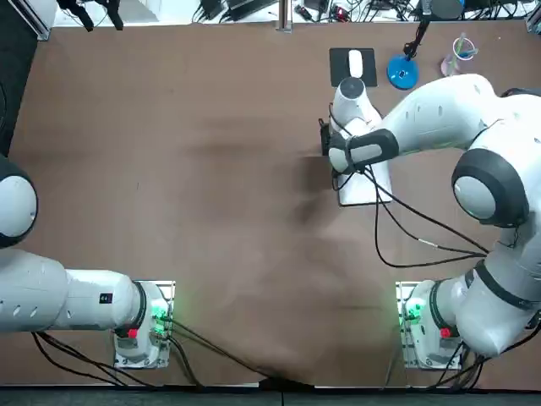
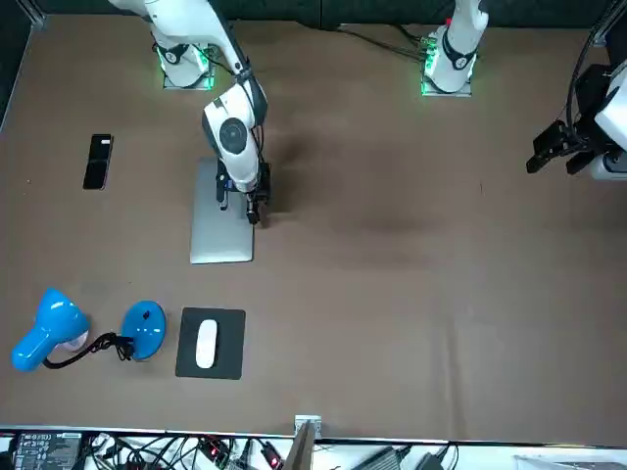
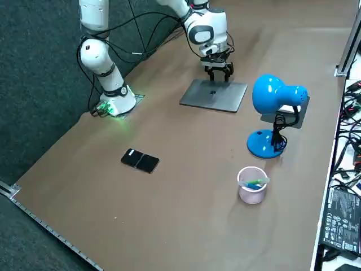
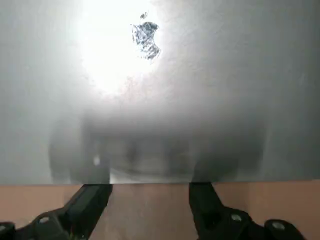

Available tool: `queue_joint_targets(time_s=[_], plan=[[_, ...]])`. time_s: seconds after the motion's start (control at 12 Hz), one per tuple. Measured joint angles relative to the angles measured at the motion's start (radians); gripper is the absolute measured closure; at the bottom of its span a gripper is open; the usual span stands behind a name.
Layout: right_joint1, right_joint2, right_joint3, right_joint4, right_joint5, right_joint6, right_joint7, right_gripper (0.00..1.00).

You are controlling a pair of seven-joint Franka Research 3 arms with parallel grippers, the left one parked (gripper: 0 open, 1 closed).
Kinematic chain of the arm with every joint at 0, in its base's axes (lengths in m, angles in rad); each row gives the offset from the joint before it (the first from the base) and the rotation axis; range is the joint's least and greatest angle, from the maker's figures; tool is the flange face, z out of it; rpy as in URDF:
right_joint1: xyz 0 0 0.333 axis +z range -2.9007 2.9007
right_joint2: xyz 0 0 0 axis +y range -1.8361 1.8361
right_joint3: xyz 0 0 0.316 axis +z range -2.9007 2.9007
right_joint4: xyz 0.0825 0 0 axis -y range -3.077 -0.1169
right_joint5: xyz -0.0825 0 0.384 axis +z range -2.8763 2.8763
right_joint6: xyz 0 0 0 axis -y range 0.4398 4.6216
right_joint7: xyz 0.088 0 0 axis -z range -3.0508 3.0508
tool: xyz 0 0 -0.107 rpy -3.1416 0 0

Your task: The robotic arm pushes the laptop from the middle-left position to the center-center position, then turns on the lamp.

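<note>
Claw [image 1: 325,152], top view: at the centre-facing edge of the closed silver laptop [image 1: 365,190], which lies on the robot's right half of the brown desk [image 1: 169,169].

Front view: push judged unfinished. Blue desk lamp [image 2: 54,328] untouched, apparently unlit. One laptop, one lamp, one black phone [image 2: 98,161], one white mouse [image 2: 206,344], one black pad [image 2: 227,354].

Right side view: one pink cup [image 3: 251,185].

Wrist view: fingers [image 4: 92,197] parted, gripping nothing.

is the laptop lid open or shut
Shut: the laptop lies as one flat slab, logo up; the right end effector sits open at its edge.
</note>
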Motion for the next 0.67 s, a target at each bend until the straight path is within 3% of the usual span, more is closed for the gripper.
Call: queue_joint_targets(time_s=[0.67], plan=[[-0.085,-0.018,-0.001,-0.037,0.0,0.0,-0.051,0.0]])
